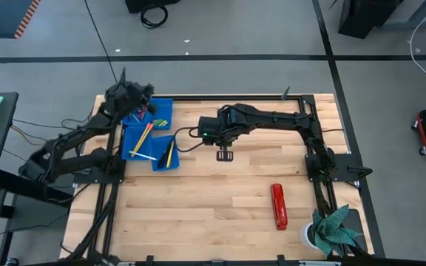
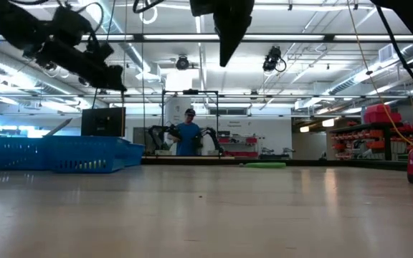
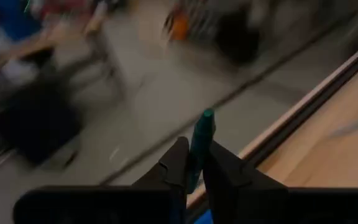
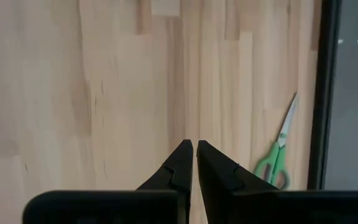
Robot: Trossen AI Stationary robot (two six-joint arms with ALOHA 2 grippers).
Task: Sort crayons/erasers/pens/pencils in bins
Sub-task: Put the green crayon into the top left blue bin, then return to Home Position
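One green stick, a crayon (image 3: 201, 140) by its colour though blur makes that uncertain, is pinched between the fingers (image 3: 173, 168) of the left end effector (image 3: 191, 163). Its long axis runs along the fingers and its tip pokes out past them. In the high view the left end effector (image 1: 128, 94) hangs over the far-left corner of the blue bins (image 1: 148, 137), at the far-left corner of the worktop (image 1: 220, 207). So the receiving bin lies directly below it, or nearly so. My judgement is that the coming move is a short descent and release, and that it turns on which of the bins sits under the tip.

The right end effector (image 1: 224, 154) hovers over bare worktop just to the right of the bins, fingers pressed together and holding nothing. It is near the bins, but the left arm is the nearer one and carries the load.

Only the left wrist view shows the held stick; from above, the wrist hides it. The high view alone shows the bins' contents: yellow and orange pencils (image 1: 142, 140) lying lengthwise, with small pieces in the far bin. The right wrist view best shows green-handled scissors (image 4: 277, 155) near the worktop's edge. The low view shows the bins (image 2: 63, 153) as a low blue wall and, beyond the worktop, a person (image 2: 188, 136) in the room.
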